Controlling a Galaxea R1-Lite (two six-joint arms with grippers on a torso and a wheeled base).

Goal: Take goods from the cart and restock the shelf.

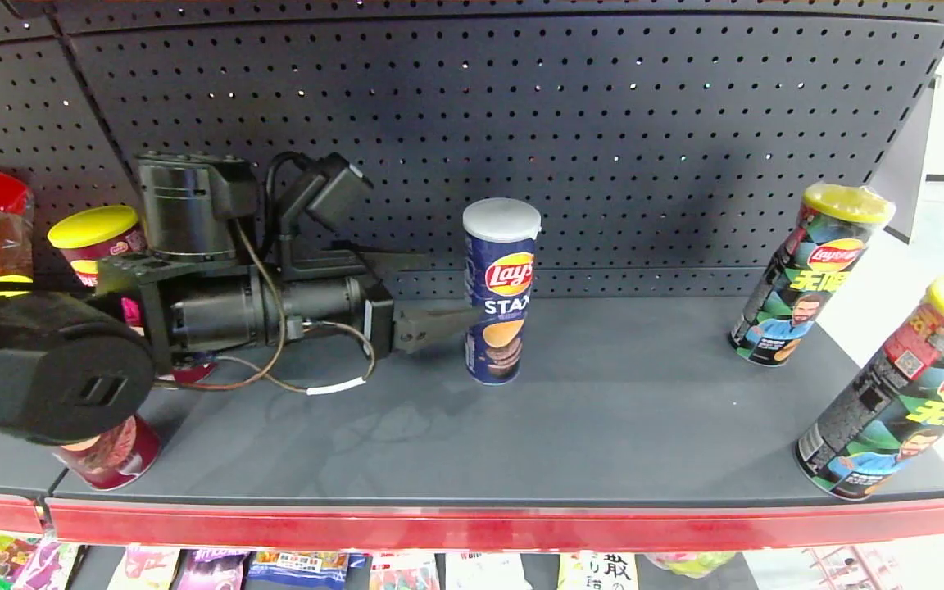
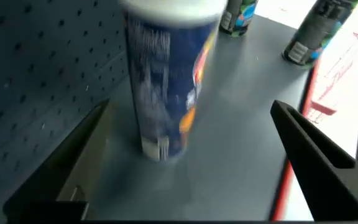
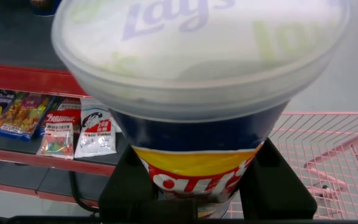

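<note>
Blue cylindrical crisp can [image 1: 501, 291], white plastic lid: upright mid grey metal shelf [image 1: 603, 410]. Left gripper [image 2: 190, 112]: fingers wide, flanking it. Best drawn straight back, brushing nothing. Right gripper [image 3: 197, 186]: clamped on second clear-lidded can [image 3: 197, 68].

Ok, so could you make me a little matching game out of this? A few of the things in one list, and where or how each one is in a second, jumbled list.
Things:
1. blue can with the white lid
2. left gripper
3. can with the clear lid
4. nearer green can with the yellow lid

Places or states:
A. at the right front corner of the shelf
B. held in the right gripper, pink cart behind it
C. upright in the middle of the shelf
D. open, right by the blue can

Pairs: 1-C, 2-D, 3-B, 4-A
</note>
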